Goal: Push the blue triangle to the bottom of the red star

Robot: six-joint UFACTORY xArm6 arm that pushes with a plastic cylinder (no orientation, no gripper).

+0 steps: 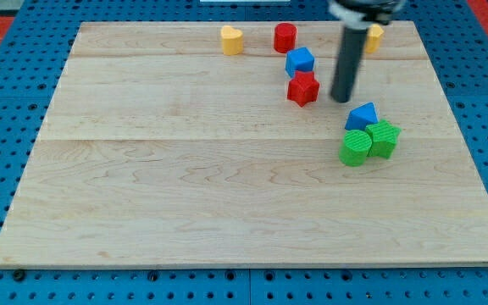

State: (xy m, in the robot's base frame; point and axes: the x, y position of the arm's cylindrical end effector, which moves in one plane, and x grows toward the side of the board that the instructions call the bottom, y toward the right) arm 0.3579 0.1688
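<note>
The blue triangle (362, 116) lies right of the board's middle, touching two green blocks below it. The red star (302, 88) lies up and to the left of it, with a gap between them. My tip (341, 99) stands between the two, just right of the red star and just above-left of the blue triangle, touching neither as far as I can tell. The dark rod rises from the tip to the view's top edge.
A blue cube (299, 61) sits just above the red star. A red cylinder (285, 37) and a yellow heart (231, 40) lie near the top edge. A yellow block (373, 36) is partly hidden behind the rod. A green cylinder (355, 146) and a green block (383, 138) sit below the triangle.
</note>
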